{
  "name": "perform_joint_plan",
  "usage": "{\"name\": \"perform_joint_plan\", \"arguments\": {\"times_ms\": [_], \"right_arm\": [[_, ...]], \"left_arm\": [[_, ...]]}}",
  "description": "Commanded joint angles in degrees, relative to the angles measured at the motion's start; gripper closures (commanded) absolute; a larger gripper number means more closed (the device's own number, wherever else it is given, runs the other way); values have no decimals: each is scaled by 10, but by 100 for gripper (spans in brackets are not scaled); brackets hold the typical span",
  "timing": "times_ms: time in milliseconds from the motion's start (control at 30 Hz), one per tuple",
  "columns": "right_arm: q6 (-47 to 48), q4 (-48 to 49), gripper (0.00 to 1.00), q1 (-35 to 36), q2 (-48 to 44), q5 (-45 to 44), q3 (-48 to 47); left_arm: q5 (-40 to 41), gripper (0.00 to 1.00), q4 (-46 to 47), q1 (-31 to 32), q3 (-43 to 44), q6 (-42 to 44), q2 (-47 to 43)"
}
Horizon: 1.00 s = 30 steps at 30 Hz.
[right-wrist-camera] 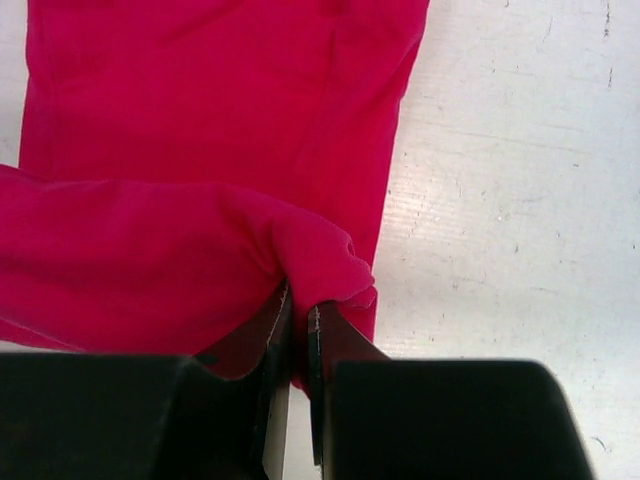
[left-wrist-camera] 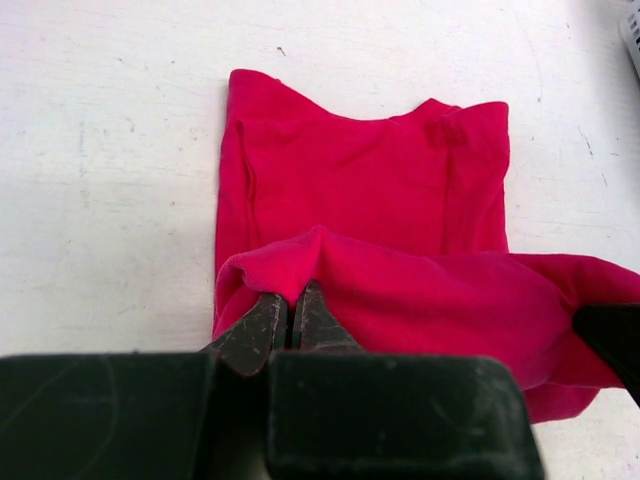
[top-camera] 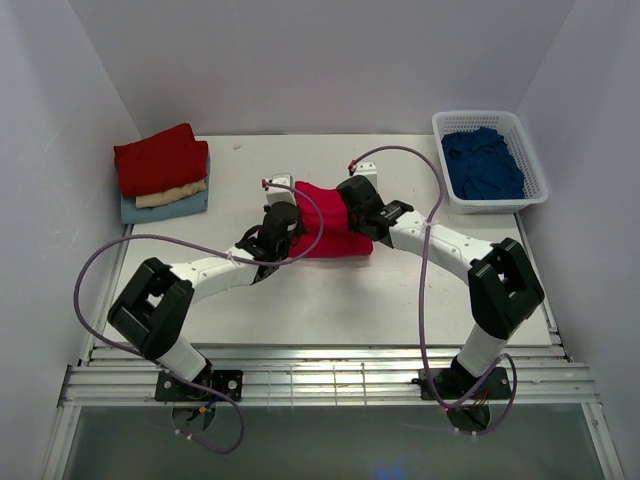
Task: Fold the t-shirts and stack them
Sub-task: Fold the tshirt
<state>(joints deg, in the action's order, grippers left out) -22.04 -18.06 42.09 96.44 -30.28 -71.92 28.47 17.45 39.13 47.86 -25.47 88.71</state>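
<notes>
Inspecting grip | we found left end effector (left-wrist-camera: 292, 298) and right end effector (right-wrist-camera: 302, 305) each clamped on the crimson t-shirt (top-camera: 330, 245), edge lifted, middle of surface (top-camera: 330, 300) | we judged cloth soft, limp, light; corners hold best.

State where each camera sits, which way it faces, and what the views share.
Top external: above and behind the arms, looking down at the table; both show whole.
Left wrist: on the left arm, facing along the left tool, shut on the crimson shirt.
Right wrist: likewise, the right tool pinching it.
Shared: that shirt appears in all three.
</notes>
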Motion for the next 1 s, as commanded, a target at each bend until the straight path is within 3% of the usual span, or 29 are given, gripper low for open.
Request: {"name": "perform_joint_plan", "arguments": {"times_ms": [0, 433, 967], "right_arm": [[27, 29, 92, -18, 23, 6, -42], [53, 37, 92, -53, 112, 24, -118], [76, 37, 92, -97, 222, 50, -229]], "left_arm": [[-43, 100, 28, -20, 39, 16, 23], [-79, 100, 48, -49, 99, 24, 121], [-112, 100, 58, -88, 234, 58, 252]]}}
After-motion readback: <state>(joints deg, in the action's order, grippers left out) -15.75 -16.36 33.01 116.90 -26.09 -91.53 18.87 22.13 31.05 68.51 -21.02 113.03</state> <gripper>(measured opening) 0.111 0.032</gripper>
